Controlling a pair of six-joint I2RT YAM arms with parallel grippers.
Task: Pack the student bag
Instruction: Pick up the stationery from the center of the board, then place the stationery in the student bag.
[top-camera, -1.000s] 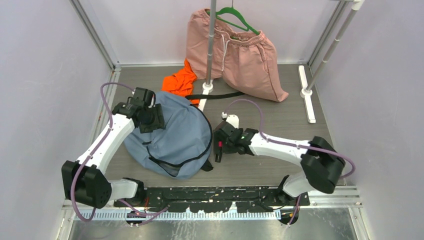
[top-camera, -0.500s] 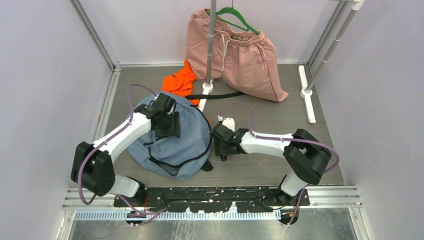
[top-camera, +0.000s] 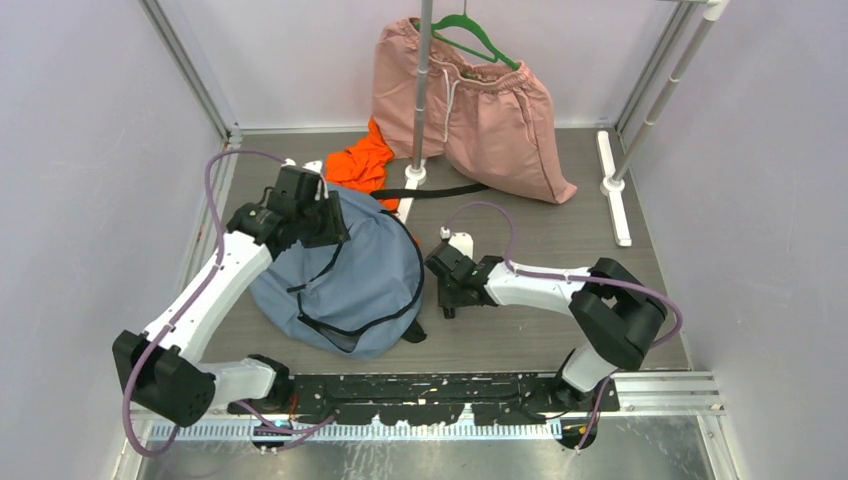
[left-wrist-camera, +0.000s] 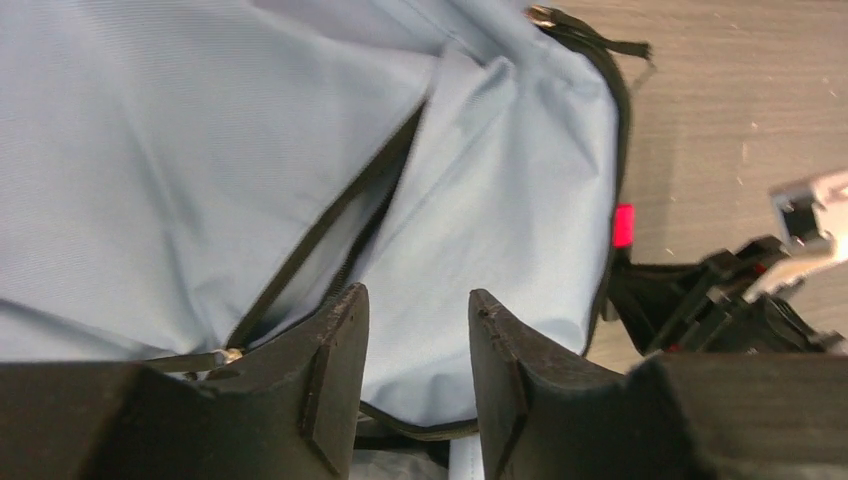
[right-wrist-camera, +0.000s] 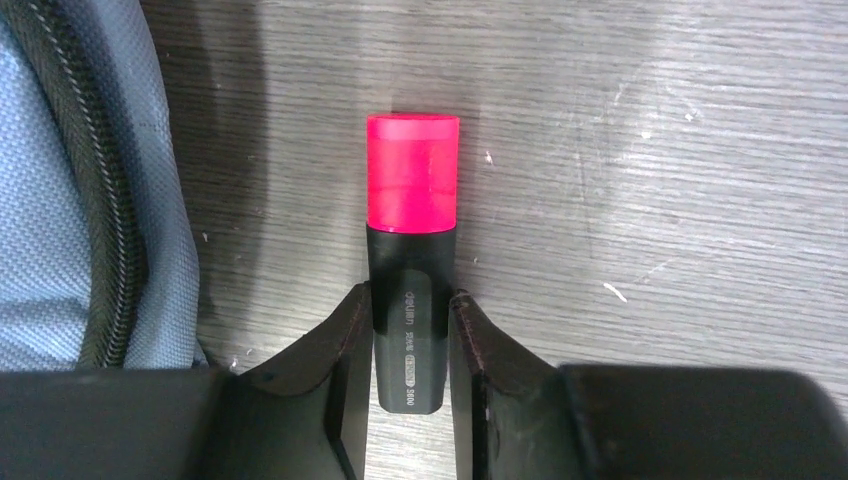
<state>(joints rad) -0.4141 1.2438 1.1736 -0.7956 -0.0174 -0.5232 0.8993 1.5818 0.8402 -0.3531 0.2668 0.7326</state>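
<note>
The right gripper (right-wrist-camera: 408, 300) clenches a black pink-capped highlighter (right-wrist-camera: 411, 190) beside the soft grey-blue fabric backpack (top-camera: 365, 270), toward the table's near edge; the left gripper (left-wrist-camera: 415, 305), released, hangs above the backpack.

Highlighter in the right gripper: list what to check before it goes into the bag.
1. Grip of right gripper on highlighter: ok, shut on its dark body.
2. Its pink cap on: ok.
3. Lifted off the table: cannot tell.
4. The zipper of the student bag open wide: not ok, only a narrow slit shows.
5. Hold of left gripper on the bag: not ok, jaws apart over the fabric, gripping nothing.
</note>
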